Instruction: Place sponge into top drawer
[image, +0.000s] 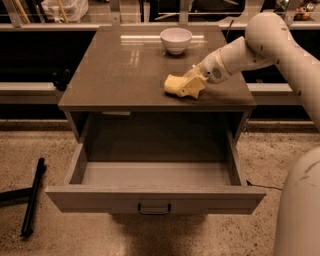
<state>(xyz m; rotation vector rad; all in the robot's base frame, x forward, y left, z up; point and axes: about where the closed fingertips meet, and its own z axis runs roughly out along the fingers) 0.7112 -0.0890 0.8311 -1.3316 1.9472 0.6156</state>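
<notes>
The pale yellow sponge (171, 84) lies on the brown tabletop (120, 75), right of its middle and near the front edge. My cream gripper (191, 85) reaches in from the right and is down at the sponge's right end, touching or overlapping it. The top drawer (155, 197) stands pulled out below the tabletop, with a small dark handle (154, 209) at the centre of its front. Nothing shows inside it.
A white bowl (176, 40) stands at the back of the tabletop, behind the sponge. A black bar (32, 197) lies on the speckled floor to the left of the drawer. My arm's white body (300, 210) fills the right edge.
</notes>
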